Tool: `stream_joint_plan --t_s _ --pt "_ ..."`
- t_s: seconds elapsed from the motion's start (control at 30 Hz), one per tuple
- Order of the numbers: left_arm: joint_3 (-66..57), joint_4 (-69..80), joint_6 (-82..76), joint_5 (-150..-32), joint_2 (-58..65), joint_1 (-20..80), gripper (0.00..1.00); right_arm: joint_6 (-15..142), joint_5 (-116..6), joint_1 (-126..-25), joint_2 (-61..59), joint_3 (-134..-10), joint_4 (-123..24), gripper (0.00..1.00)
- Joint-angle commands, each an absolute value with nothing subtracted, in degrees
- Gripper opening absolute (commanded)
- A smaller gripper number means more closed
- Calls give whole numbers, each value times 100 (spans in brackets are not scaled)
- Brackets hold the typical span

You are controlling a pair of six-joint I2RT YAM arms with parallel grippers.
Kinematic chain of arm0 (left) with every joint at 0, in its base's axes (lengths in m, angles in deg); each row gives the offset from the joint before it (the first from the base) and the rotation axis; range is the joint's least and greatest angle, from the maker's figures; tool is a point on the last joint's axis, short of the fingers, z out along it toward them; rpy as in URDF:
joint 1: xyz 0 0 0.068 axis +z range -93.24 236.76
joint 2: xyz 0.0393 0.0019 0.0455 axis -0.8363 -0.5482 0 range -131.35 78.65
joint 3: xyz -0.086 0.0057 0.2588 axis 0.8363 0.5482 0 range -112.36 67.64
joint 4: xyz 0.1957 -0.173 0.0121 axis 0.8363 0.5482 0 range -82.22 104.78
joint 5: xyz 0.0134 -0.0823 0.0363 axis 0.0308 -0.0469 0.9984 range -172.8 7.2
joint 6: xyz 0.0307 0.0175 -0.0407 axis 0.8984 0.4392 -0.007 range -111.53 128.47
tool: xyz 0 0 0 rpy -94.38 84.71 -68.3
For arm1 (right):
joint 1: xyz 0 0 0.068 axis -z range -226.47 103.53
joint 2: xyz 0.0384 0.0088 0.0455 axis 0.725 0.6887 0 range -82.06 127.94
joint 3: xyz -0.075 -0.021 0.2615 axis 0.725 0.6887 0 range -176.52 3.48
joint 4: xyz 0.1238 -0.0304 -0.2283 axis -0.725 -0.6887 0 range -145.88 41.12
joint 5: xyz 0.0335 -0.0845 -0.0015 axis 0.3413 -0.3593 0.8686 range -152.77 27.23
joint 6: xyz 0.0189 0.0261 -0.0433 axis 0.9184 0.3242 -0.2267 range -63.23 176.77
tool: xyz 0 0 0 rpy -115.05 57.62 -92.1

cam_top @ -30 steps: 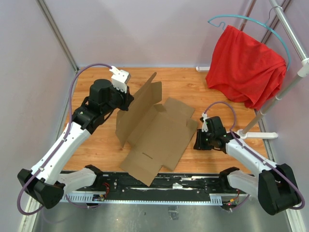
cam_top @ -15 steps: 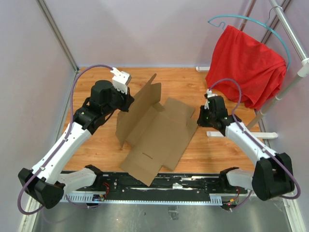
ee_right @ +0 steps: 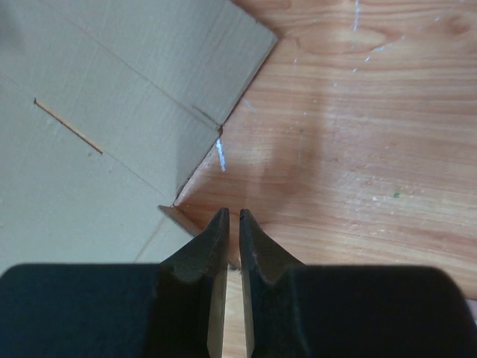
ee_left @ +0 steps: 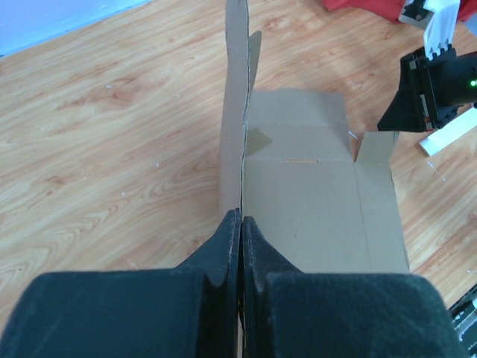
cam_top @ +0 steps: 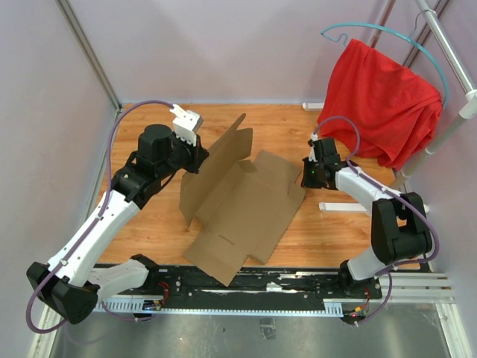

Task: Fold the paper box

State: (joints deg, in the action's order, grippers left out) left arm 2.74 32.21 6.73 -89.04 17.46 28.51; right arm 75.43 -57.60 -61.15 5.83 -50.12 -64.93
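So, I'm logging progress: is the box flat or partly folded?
Partly folded. The left gripper is shut on one side panel of the box, standing it upright; the rest lies mostly flat on the table.

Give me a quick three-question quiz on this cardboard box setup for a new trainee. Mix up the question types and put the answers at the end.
1. Short answer: which arm's jaws are shut on the upright panel of the paper box?
2. True or false: every panel of the box lies flat.
3. Multiple choice: what hangs at the far right of the top view? A) red cloth B) blue towel C) green bag

Key: 1 left jaws; 2 false, one panel stands on edge; 3 A.
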Motion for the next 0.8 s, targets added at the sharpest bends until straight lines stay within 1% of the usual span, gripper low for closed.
stream_joint_plan --t_s 0.0,0.23,0.37,0.57,0.77 --pt "326 3065 673 -9089 1862 2849 0 7430 -5258 -6242 412 -4709 -6292 11" --pt "397 3003 648 -9141 1947 2854 0 7470 -5307 -6954 106 -4238 -6249 11" --pt "442 2978 635 -9197 1978 2854 0 7546 -5574 -7370 216 -4114 -6218 11" --pt "511 2929 613 -9290 2040 2854 0 7636 -5561 -7513 853 -4081 -6129 11" --pt "551 2904 623 -9287 2054 2854 0 7604 -5655 -7675 932 -4090 -6119 11"
